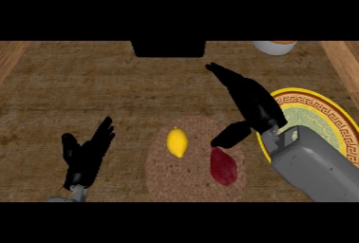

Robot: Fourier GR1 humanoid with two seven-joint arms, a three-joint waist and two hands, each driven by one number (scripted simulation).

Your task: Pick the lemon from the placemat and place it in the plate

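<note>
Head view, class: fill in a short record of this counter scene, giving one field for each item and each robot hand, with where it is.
lemon: lying on the placemat, left part, untouched
red object: on the placemat, right of the lemon
placemat: round, brown, woven, centre of counter
plate: yellow rim, at right, partly hidden by the right forearm
right robot hand: open, over the placemat's right edge, holding nothing
left robot hand: open, resting at lower left
</note>
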